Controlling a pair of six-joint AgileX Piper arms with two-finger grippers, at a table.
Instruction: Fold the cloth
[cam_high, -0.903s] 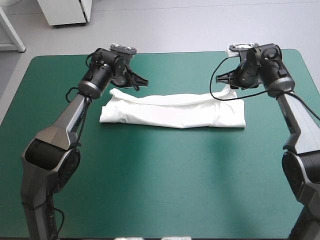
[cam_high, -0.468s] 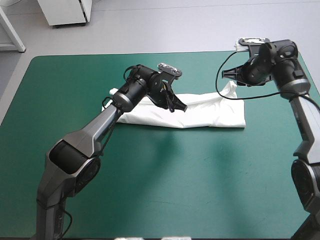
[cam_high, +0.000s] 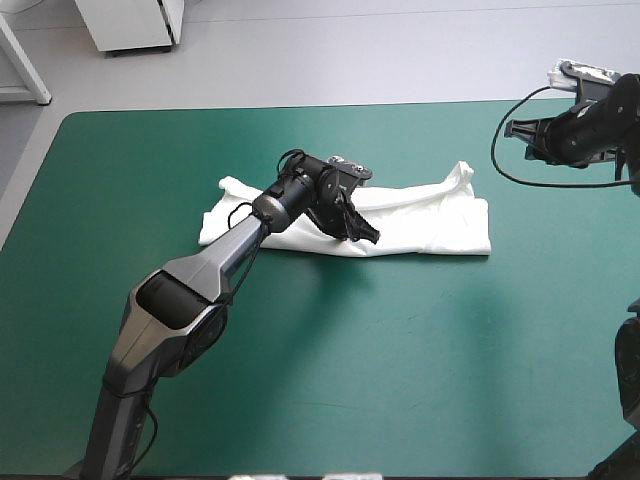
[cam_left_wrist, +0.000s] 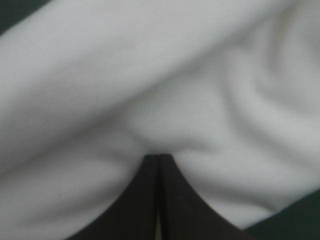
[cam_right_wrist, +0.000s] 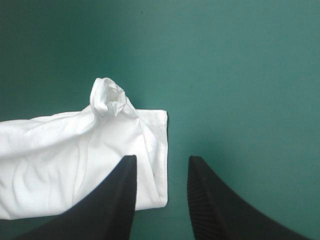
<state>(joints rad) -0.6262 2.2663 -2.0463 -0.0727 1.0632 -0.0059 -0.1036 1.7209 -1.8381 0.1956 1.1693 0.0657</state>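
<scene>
1. T-shirt (cam_high: 430, 225): a white, short-sleeved garment of soft fabric. It is folded into a long, narrow band that runs left to right across the far half of the table, near its middle.
2. Its surface is gently creased, with long folds along its length. At the far right corner the fabric rises in a small twisted peak, and the right end is a straight, squared edge.
3. The left arm crosses the left half of the band in the high view and hides part of its near edge.
4. The left gripper (cam_high: 370, 238), with two broad black fin-shaped fingers, sits at the near edge of the T-shirt, about midway along it. Its jaws are closed together in one pointed arch, and the tip touches the fabric.
5. From the left wrist, blurred white cloth fills nearly everything. No outline can be made out, only soft ridges gathering toward the fingertip and slivers of cover at two corners.
6. The right gripper (cam_right_wrist: 160, 157), of the same black fins, is over the far right corner of the table, well apart from the T-shirt. Its jaws stand apart and nothing is between them.
7. From the right wrist, one finger covers part of the T-shirt's right end. In the high view the right arm is cut off by the edge.
8. The smooth teal-green table cover (cam_high: 300, 380) lies flat around the cloth.
</scene>
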